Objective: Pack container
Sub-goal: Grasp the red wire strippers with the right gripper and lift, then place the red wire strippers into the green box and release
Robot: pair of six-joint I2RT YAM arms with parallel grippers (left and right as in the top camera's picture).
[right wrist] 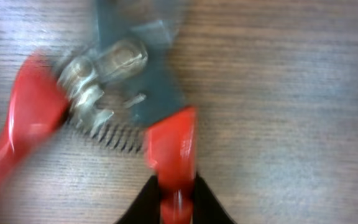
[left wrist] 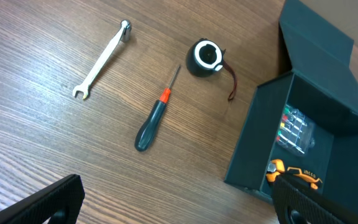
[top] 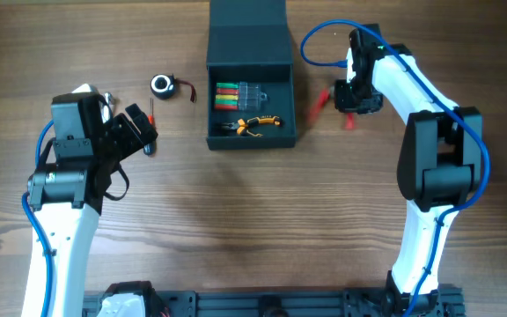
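Three loose bits sit on the left: a wrench (left wrist: 101, 59), a screwdriver (left wrist: 154, 118) and a round black gadget (left wrist: 205, 57) with a white ring. The left gripper (top: 141, 132) hangs near them, jaws wide, holding nothing. In the middle, toward the far edge, is the container (top: 252, 138) with its lid flipped back (clear bit case and orange pliers inside). Just right of it, the right gripper (right wrist: 176, 186) is clamped on one handle of the red-handled cutters (right wrist: 36, 118). I'd call this the grab step. Next comes a clean lift, then carrying them left over the open box.
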